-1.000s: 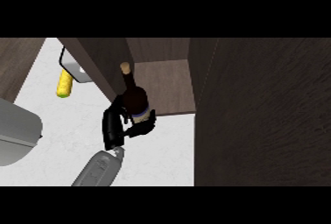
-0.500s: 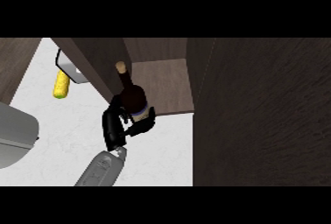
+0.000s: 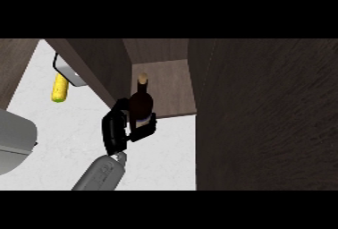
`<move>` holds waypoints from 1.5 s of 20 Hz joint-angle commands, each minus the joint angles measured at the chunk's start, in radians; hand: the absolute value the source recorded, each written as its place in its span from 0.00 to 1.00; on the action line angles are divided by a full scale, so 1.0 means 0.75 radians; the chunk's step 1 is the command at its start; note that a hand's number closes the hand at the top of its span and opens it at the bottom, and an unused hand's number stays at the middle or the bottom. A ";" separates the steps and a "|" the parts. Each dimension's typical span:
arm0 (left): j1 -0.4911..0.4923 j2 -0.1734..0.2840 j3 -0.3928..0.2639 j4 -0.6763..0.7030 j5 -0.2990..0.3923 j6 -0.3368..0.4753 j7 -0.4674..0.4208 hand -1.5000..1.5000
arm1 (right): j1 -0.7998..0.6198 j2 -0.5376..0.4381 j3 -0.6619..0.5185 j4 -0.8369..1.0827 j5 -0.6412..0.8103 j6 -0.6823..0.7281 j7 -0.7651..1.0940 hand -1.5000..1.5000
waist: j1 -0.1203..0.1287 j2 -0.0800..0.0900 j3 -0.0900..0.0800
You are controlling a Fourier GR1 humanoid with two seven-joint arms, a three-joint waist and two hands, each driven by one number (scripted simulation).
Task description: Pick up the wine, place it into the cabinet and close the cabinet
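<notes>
The wine bottle (image 3: 141, 99) is dark with a tan cap and stands nearly upright at the front edge of the cabinet's wooden shelf (image 3: 173, 85). My left hand (image 3: 117, 129) is shut on its lower body, with fingers on the left side and the thumb on the right. The grey forearm comes in from the lower left. The cabinet's open door (image 3: 264, 116) is a large dark panel filling the right of the view. My right hand shows nowhere.
A yellow corn cob (image 3: 59, 88) lies on the white counter (image 3: 165, 152) at the left, beside a white black-rimmed object (image 3: 68, 73). A dark side panel (image 3: 95, 62) flanks the cabinet opening. A grey rounded object (image 3: 13, 143) sits at the left edge.
The bottle's top has shifted right and slightly down, toward the shelf opening. The hand holding it has hardly moved.
</notes>
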 commanded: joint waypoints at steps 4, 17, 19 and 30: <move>-0.385 -0.024 0.012 0.257 -0.052 -0.181 0.173 1.00 | 0.018 -0.002 0.009 -0.049 -0.057 0.006 0.014 0.00 | -0.049 0.040 -0.021; -0.839 -0.132 0.031 0.784 -0.085 -0.180 0.426 1.00 | 0.072 -0.047 -0.094 -0.092 -0.153 0.011 0.031 0.00 | -0.026 0.041 -0.022; -0.920 -0.132 0.040 0.878 -0.103 -0.164 0.445 1.00 | 0.038 -0.049 -0.096 -0.055 -0.148 0.022 0.019 0.00 | -0.019 0.046 -0.022; -0.974 -0.133 0.016 1.114 -0.081 -0.097 0.396 0.00 | 0.019 -0.063 -0.097 -0.069 -0.157 0.028 0.017 0.00 | -0.031 0.060 -0.024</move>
